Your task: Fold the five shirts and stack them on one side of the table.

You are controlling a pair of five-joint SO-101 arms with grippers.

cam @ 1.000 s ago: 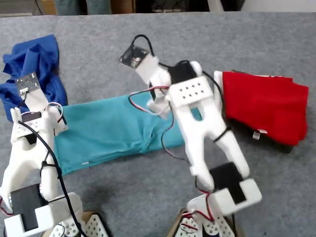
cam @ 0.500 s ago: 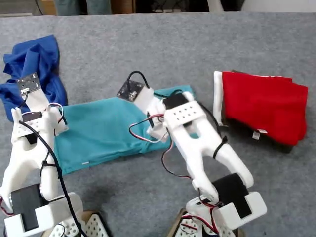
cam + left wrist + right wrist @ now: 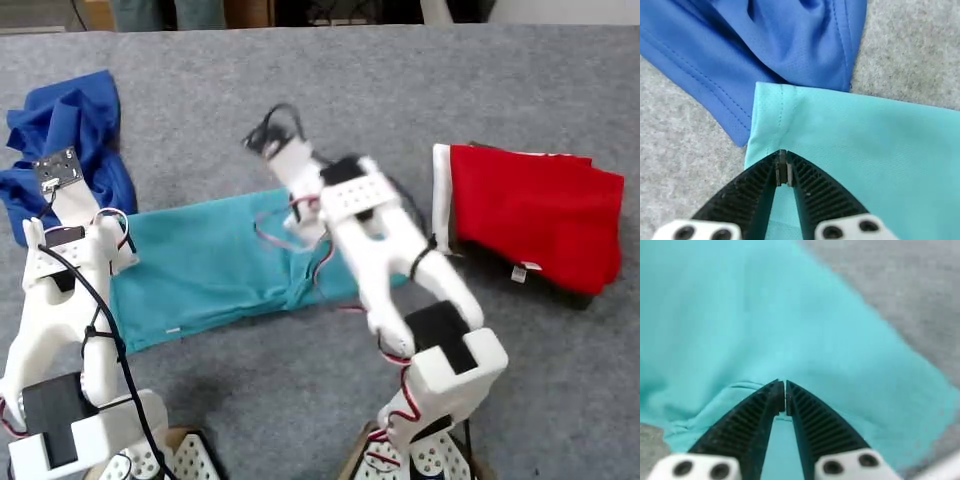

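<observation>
The right gripper (image 3: 785, 390), shut on the teal shirt (image 3: 210, 265), has swung back toward the far edge. But the shirt lies as a long strip in the middle of the worktop (image 3: 400, 90), so this fold is not done. The left gripper (image 3: 783, 172) pinches its other end by the blue shirt (image 3: 70, 120). The right arm (image 3: 400, 250) hides the shirt's right end.

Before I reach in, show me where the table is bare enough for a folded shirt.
The table is bare along its far edge, between the blue shirt and the red stack. Another free patch lies at the near right corner, in front of the red stack. The middle is crowded: the teal shirt, pinched by the left tool and the right tool.
</observation>
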